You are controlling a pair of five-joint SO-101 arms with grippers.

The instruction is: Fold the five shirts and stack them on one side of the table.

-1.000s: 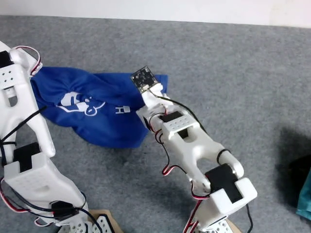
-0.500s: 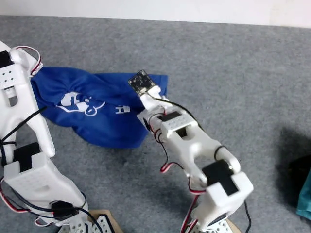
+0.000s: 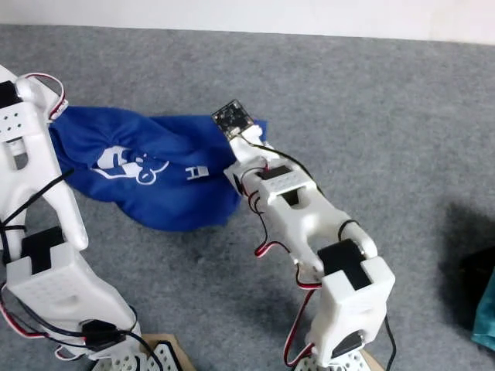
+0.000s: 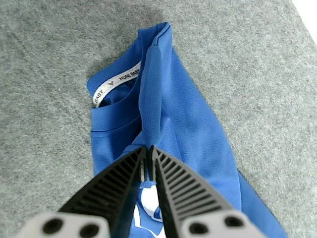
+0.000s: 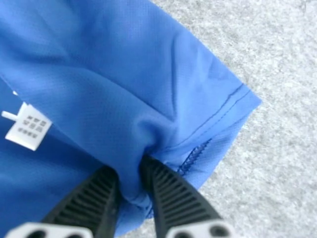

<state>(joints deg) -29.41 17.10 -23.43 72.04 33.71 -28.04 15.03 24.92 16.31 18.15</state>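
Blue shirt point(image 3: 162, 205) lies crumpled on the grey table surface point(image 3: 371, 100), towards the left side as I see it from the high camera, with its white print point(image 3: 124, 166) facing up. My left gripper point(image 4: 148, 148) is pressed together on a raised ridge of fabric beside the collar, where the white neck label point(image 4: 116, 83) shows. My right gripper point(image 5: 128, 168) pinches a bunch of cloth near a stitched hem corner (a small white tag point(image 5: 27, 128) sits close by). The two arms meet the shirt at opposite ends. A teal cloth point(image 3: 486, 317) lies well apart at the right edge.
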